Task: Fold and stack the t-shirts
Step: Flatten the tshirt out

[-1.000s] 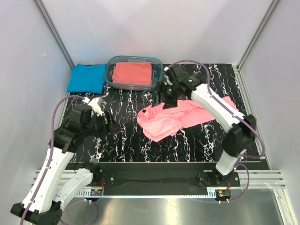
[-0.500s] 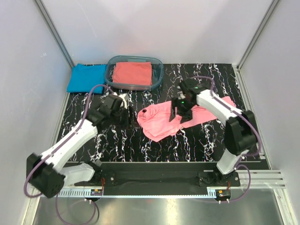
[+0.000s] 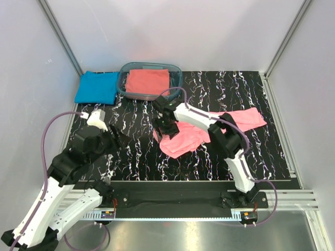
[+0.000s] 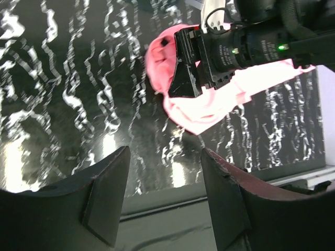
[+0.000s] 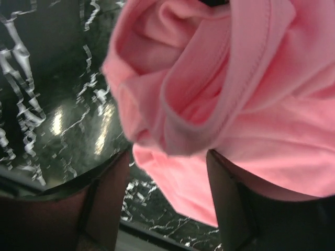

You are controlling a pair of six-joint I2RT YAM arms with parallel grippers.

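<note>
Right end effector [image 3: 166, 128] has swung onto the crumpled pink t-shirt [image 3: 184, 140].

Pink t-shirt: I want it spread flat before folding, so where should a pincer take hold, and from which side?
Probably the hemmed fold at the bunched left end of the pink t-shirt, from above: the cloth humps up there, giving an edge to pinch, while its right part lies flat. The open right pincer hangs just there.
</note>
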